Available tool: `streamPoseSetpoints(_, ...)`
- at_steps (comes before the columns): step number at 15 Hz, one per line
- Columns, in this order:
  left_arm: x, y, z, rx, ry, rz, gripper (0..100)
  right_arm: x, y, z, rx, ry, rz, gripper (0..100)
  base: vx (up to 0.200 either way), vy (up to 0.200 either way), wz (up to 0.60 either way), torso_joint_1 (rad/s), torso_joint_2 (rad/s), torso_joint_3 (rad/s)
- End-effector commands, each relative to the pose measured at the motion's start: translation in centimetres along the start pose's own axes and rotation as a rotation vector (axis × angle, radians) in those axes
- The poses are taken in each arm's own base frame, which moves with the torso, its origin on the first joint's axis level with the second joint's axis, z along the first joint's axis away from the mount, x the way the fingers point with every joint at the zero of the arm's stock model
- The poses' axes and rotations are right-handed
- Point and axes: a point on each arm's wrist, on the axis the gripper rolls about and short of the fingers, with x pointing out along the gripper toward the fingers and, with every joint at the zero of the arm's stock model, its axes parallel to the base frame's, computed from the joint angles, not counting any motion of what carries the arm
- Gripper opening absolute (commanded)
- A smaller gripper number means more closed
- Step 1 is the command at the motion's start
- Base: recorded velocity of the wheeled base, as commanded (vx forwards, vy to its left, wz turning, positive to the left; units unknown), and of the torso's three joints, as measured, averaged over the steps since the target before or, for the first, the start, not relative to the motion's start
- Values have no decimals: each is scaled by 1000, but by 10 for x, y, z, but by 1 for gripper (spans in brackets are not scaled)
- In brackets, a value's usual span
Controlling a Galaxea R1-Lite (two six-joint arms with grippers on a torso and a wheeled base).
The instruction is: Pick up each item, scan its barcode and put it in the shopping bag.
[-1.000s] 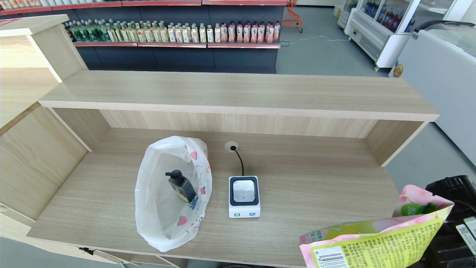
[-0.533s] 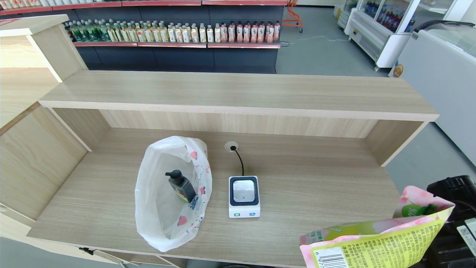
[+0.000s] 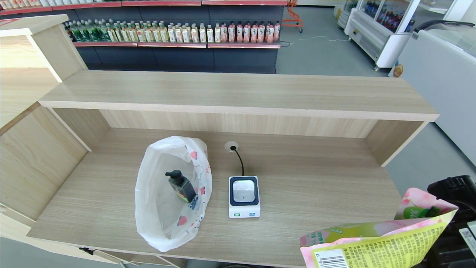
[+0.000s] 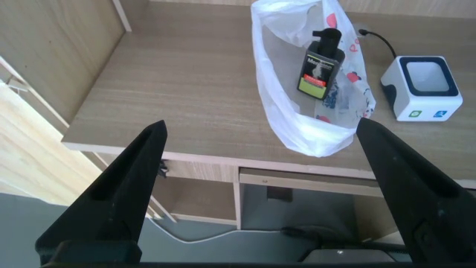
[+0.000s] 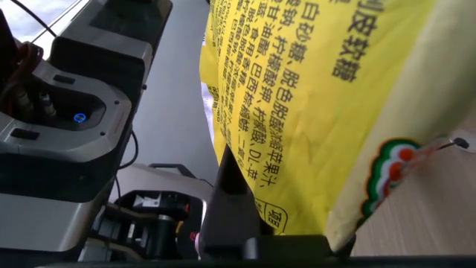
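Head view: 1 bottle [image 3: 181, 185] in the bag [image 3: 148, 208]; right jaws apparently hold a pouch [image 3: 375, 242] well apart from the scanner [image 3: 244, 196], unscanned; left jaws wide, empty.

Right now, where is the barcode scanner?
In the head view, the scanner sits on the counter, just right of the shopping bag, its cable running to the grommet behind it.

Yellow pouch [image 5: 312, 112] right up close, printed side showing; a dark gripper finger [image 5: 227, 197] presses flat against it, wooden surface [image 5: 439, 223] just beyond the pouch's edge.
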Motion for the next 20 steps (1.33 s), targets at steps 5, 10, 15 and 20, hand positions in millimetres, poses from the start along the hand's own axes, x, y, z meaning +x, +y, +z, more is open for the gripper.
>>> streamPoseSetpoints(5, 0, 0, 0, 0, 0, 0, 100, 0, 1, 1, 6, -1, 1, 0, 0, 0, 0, 0, 0, 0)
streamPoseSetpoints(10, 0, 0, 0, 0, 0, 0, 100, -14, 7, 56, -30, 39, -52, 0, 0, 0, 0, 0, 0, 0)
streamPoseSetpoints(15, 0, 0, 0, 0, 0, 0, 100, -49, 12, 90, -64, 241, -324, 0, 0, 0, 0, 0, 0, 0)
streamPoseSetpoints(20, 0, 0, 0, 0, 0, 0, 100, -43, 1, 135, 767, 374, -909, 0, 0, 0, 0, 0, 0, 0)
